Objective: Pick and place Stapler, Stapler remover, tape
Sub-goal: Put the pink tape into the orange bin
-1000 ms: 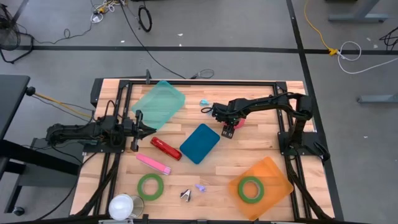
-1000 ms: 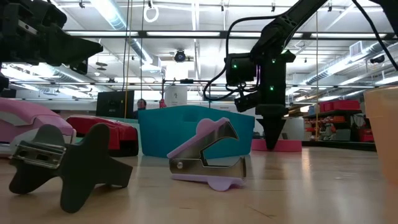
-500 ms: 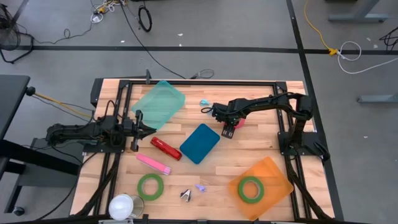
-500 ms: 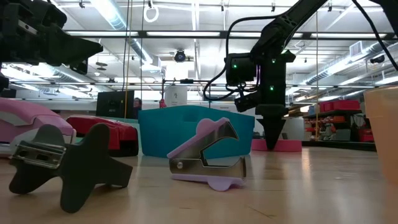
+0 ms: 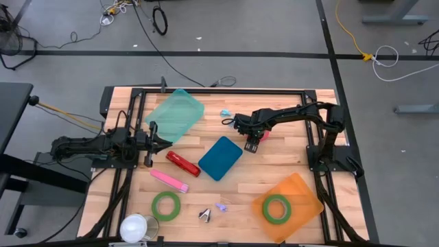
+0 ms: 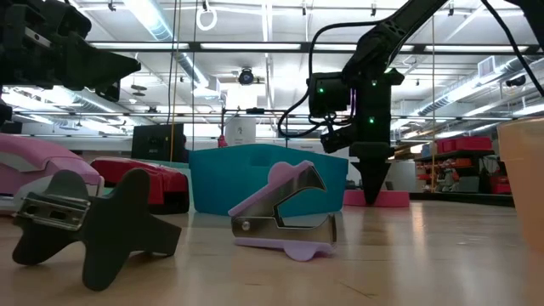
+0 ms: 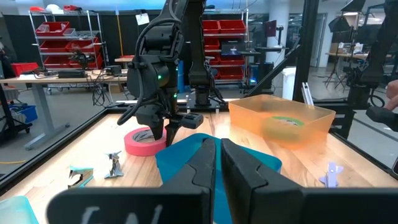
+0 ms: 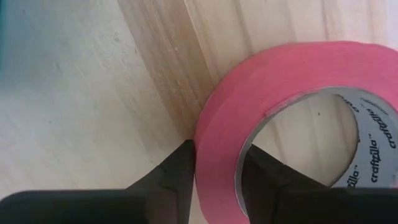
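Observation:
A pink tape roll (image 8: pixel 292 106) lies flat on the wooden table right of centre (image 5: pixel 262 135). My right gripper (image 8: pixel 214 180) points down over its near-left rim (image 6: pixel 372 189) and is shut on the roll's wall. My left gripper (image 7: pixel 219 163) waits level at the table's left (image 5: pixel 159 143), shut and empty. A red stapler (image 5: pixel 182 163) and a pink stapler (image 5: pixel 169 180) lie left of centre. A black staple remover (image 5: pixel 205 215) and a purple one (image 5: pixel 221 206) lie near the front edge, and a light blue one (image 5: pixel 224 112) lies at the back. My right gripper has the pink roll's wall (image 8: pixel 217 146) between its two fingers, one finger (image 8: pixel 267 180) inside the roll's hole and the other (image 8: pixel 177 174) outside it. The fingers come from above, pointing down. The roll lies flat on the table.
A blue bin stands just left of the pink roll. A clear teal tray (image 5: pixel 175 114) sits at the back left. An orange bin (image 5: pixel 302 195) at the front right holds a green tape roll (image 5: pixel 276 208). Another green roll (image 5: pixel 166 205) and a white cup (image 5: pixel 135 228) lie front left.

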Robot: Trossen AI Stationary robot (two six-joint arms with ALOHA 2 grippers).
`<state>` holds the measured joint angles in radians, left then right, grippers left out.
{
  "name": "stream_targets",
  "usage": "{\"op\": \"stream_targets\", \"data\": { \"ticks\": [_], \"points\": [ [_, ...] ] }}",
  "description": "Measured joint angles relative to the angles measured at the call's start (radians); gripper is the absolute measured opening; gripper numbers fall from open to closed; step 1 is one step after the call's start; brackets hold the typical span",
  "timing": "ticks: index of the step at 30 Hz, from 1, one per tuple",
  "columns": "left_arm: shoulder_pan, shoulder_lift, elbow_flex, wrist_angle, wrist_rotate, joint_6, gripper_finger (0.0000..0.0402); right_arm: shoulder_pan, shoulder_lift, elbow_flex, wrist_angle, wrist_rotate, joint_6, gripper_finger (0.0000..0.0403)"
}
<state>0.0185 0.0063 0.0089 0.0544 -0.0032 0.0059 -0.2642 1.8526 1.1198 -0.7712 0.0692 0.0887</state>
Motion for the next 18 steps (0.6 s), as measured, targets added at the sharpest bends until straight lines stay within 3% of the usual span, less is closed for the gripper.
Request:
{"op": "stream_targets", "data": {
  "ticks": [12, 18],
  "points": [
    [0.0, 0.0, 0.0, 0.0, 0.0, 0.0, 0.003, 0.004, -0.001, 0.0, -0.005, -0.018, -0.016, 0.011],
    [0.0, 0.0, 0.0, 0.0, 0.0, 0.0, 0.003, 0.003, -0.026, -0.001, -0.013, -0.028, -0.017, 0.009]
  ]
}}
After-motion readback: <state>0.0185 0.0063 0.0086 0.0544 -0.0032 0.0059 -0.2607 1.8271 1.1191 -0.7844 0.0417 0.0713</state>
